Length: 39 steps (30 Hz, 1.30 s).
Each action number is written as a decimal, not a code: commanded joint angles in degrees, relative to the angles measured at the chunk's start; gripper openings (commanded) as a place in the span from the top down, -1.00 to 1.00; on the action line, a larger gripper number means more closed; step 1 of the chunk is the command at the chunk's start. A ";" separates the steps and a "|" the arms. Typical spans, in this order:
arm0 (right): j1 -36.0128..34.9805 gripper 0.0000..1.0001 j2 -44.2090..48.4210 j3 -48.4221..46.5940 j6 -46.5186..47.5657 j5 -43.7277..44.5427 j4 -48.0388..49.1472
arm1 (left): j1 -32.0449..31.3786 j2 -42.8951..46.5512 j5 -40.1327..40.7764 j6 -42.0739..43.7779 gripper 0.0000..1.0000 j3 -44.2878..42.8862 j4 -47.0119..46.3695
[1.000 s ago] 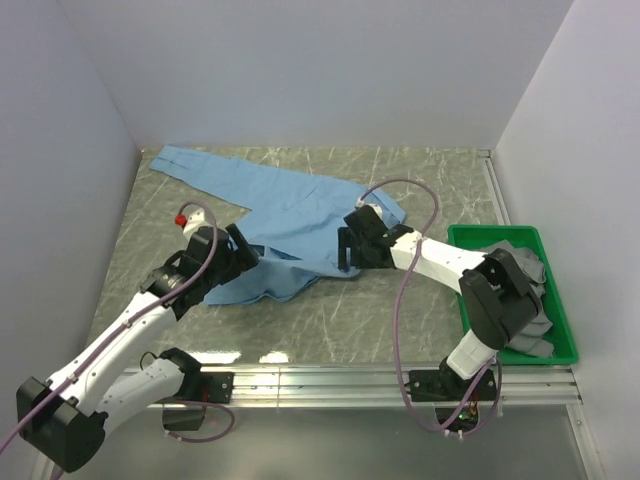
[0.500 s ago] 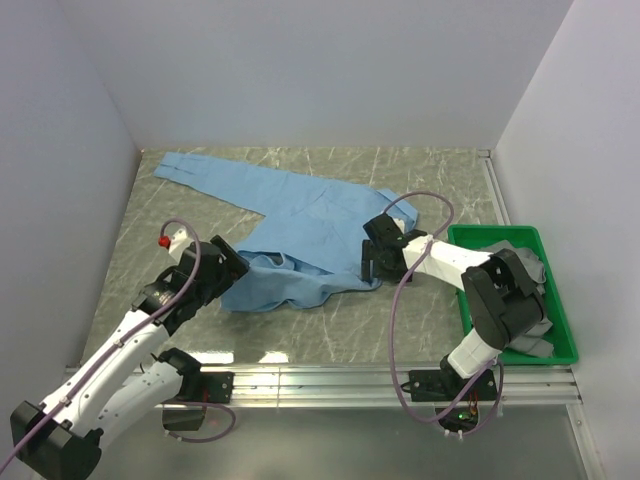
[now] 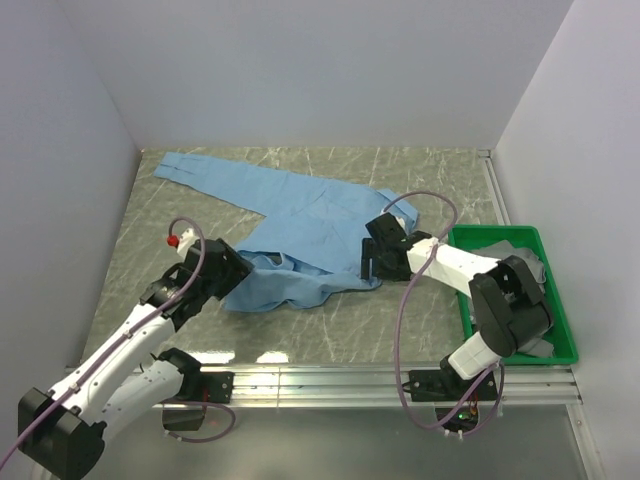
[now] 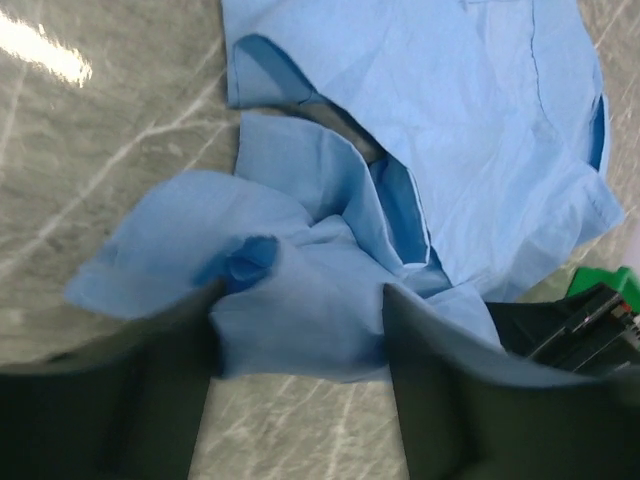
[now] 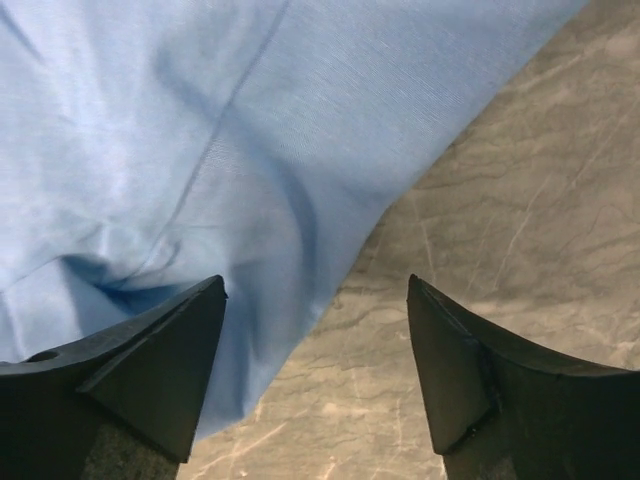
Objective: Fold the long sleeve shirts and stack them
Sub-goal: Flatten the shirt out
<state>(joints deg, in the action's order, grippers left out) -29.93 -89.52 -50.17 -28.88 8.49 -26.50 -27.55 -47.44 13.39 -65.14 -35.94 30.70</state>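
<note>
Shirt [image 3: 300, 205] dragged nearer, bunched between wide left jaws — right jaws wide over its edge

Shirt [image 3: 300, 215] on table [image 3: 330, 320], left tool [image 3: 234, 272] and right tool [image 3: 368, 268] at its near edge, bin [image 3: 495, 232] far right

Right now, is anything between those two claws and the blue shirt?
Nothing visible. The left gripper, open, has bunched light blue shirt between its fingers; the right gripper straddles the shirt's edge.
</note>
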 commanded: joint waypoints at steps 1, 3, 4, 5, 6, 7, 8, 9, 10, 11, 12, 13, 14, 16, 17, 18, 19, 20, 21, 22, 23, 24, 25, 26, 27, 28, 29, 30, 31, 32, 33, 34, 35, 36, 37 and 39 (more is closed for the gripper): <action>0.31 -0.55 2.59 -0.10 -0.12 -0.93 2.86 | 0.48 -0.63 -1.96 0.02 -0.16 0.96 -2.83; 0.31 -0.47 2.07 -0.89 -0.30 -2.16 3.47 | 0.92 -2.04 -2.14 0.45 0.35 1.31 -4.67; 0.31 -0.46 1.80 -1.15 -0.38 -2.60 3.82 | 1.18 -2.82 -2.40 0.89 0.52 1.31 -5.73; 0.31 -0.44 0.93 -1.68 -0.47 -3.04 4.09 | 2.14 -4.40 -2.31 1.51 0.70 1.23 -6.87; 0.40 -0.38 0.49 -2.12 -0.82 -4.00 4.70 | 2.93 -5.37 -2.23 3.25 0.99 0.70 -9.40; 0.66 -0.36 0.13 -2.38 -0.91 -4.70 5.14 | 3.81 -6.34 -2.05 4.49 0.99 0.26 -10.82; 1.01 -0.34 -0.48 -3.08 -1.08 -5.41 5.67 | 5.91 -8.78 -1.53 5.98 0.99 -0.26 -12.31; 1.89 -0.30 -0.75 -3.44 -1.87 -6.89 7.06 | 7.32 -10.20 -1.17 9.04 0.99 -1.83 -15.72; 2.42 -0.27 -1.01 -3.79 -2.14 -7.87 7.86 | 8.99 -11.87 -1.17 10.64 0.99 -2.89 -17.41; 2.77 -0.26 -1.71 -4.92 -2.40 -8.31 8.56 | 12.75 -15.63 -2.48 12.04 0.99 -4.21 -19.17; 3.21 -0.23 -2.15 -5.63 -3.01 -8.32 9.79 | 14.61 -17.67 -3.79 14.67 1.00 -7.70 -20.84; 4.00 -0.21 -2.68 -6.51 -3.19 -9.45 10.15 | 16.37 -19.86 -5.03 16.00 0.99 -9.83 -24.25; 4.18 -0.19 -3.55 -8.69 -3.54 -9.20 10.33 | 17.87 -24.41 -6.60 17.14 0.99 -12.20 -25.50; 4.62 0.01 -4.52 -11.25 -4.25 -8.76 10.94 | 21.30 -29.26 -12.05 20.48 0.99 -21.33 -27.70; 4.79 0.05 -5.66 -14.13 -4.42 -8.67 11.21 | 21.92 -33.73 -12.85 21.54 0.99 -24.93 -27.88; 4.88 0.14 -6.19 -15.90 -4.77 -8.58 10.86 | 22.45 -35.95 -15.82 24.25 0.99 -31.84 -27.89; 5.15 0.16 -6.72 -17.66 -4.95 -8.67 10.33 | 22.54 -37.79 -17.24 25.75 0.99 -35.30 -27.71; 5.32 0.16 -7.16 -20.55 -5.13 -8.75 9.81 | 22.63 -40.42 -18.99 27.16 0.99 -38.73 -26.23; 5.24 0.16 -6.82 -21.45 -5.22 -8.76 9.37 | 22.63 -40.88 -23.54 30.05 0.99 -43.90 -26.13; 5.32 0.16 -6.20 -21.72 -5.39 -8.67 9.62 | 22.63 -40.63 -25.32 31.38 0.99 -45.43 -26.13; 5.32 0.13 -3.85 -20.94 -5.39 -8.58 10.15 | 22.54 -38.19 -26.91 32.44 0.99 -44.92 -28.30; 5.32 0.10 -2.43 -20.15 -5.22 -8.58 11.20 | 22.54 -35.90 -27.79 34.10 0.99 -43.18 -29.80; 5.32 0.08 -0.94 -19.18 -4.96 -8.58 11.64 | 22.54 -30.31 -28.76 34.47 0.99 -40.72 -31.91; 5.24 0.02 2.47 -16.74 -4.61 -6.75 12.17 | 22.54 -27.21 -28.59 34.64 0.99 -37.74 -33.41; 5.32 -0.03 4.24 -15.23 -3.73 -6.47 13.48 | 22.54 -24.05 -28.24 34.56 0.99 -31.27 -34.73; 5.32 -0.08 6.09 -13.65 -3.20 -6.21 14.19 | 22.54 -21.06 -26.41 34.38 0.99 -28.16 -34.22; 5.15 -0.19 9.41 -10.85 -2.67 -5.77 14.81 | 22.54 -15.63 -25.09 33.95 0.99 -21.95 -33.17; 5.15 -0.24 11.01 -9.43 -1.62 -5.24 15.77 | 22.54 -12.97 -22.73 32.46 0.99 -18.58 -28.98; 5.15 -0.29 12.51 -7.94 -1.18 -4.80 16.21 | 22.54 -8.15 -18.18 31.58 0.99 -15.16 -26.94; 4.97 -0.37 15.05 -5.66 -0.30 -4.28 16.65 | 22.54 -5.67 -15.00 28.79 0.99 -8.51 -24.40; 4.71 -0.40 16.12 -4.42 -0.12 -3.32 17.09 | 22.54 -3.30 -13.58 26.84 0.96 -5.40 -19.32; 4.01 -0.42 17.08 -3.36 0.23 -2.96 17.45 | 22.54 1.16 -9.65 24.65 0.91 -2.58 -16.05; 4.01 -0.44 18.22 -1.61 0.32 -2.87 17.80 | 22.54 3.47 -4.91 20.19 0.72 2.06 -13.15; 3.92 -0.44 18.58 -0.90 0.32 -2.78 18.24 | 22.54 5.58 -3.56 17.88 0.54 3.93 -10.34; 3.83 -0.45 18.33 -0.20 0.23 -2.78 18.33 | 22.54 9.95 -2.50 15.51 0.35 5.52 -4.91; 3.65 -0.45 17.45 -0.19 0.32 -2.95 18.42 | 22.45 13.85 -0.92 9.10 -0.34 8.43 -0.92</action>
<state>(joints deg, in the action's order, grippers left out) -25.67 -71.29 -51.29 -29.91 3.92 -10.52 -5.06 -38.74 4.62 -44.75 -30.55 17.15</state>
